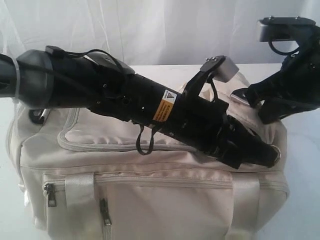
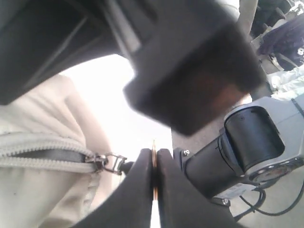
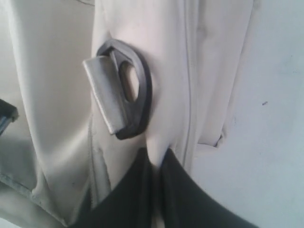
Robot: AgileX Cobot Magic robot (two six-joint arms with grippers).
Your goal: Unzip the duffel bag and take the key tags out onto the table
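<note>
The cream duffel bag [image 1: 150,185] lies on the white table [image 1: 305,150], and its top zipper [image 2: 38,154] shows open up to the slider [image 2: 107,161]. My left arm reaches across the bag's top to its right end. There the left gripper [image 1: 272,157] [image 2: 153,168] is shut on the thin metal zipper pull, seen edge-on between the fingers. My right gripper [image 1: 245,95] [image 3: 154,164] is shut on a fold of the bag's cream fabric just below a dark D-ring [image 3: 128,90] on a webbing loop. The key tags are hidden.
Two front pocket zippers with dark pulls [image 1: 50,195] [image 1: 105,212] face the exterior view, between webbing handles [image 1: 80,192]. White curtain hangs behind the table. Bare tabletop [image 3: 266,95] lies beside the bag's end. The right arm's camera housing [image 2: 266,137] sits close to my left gripper.
</note>
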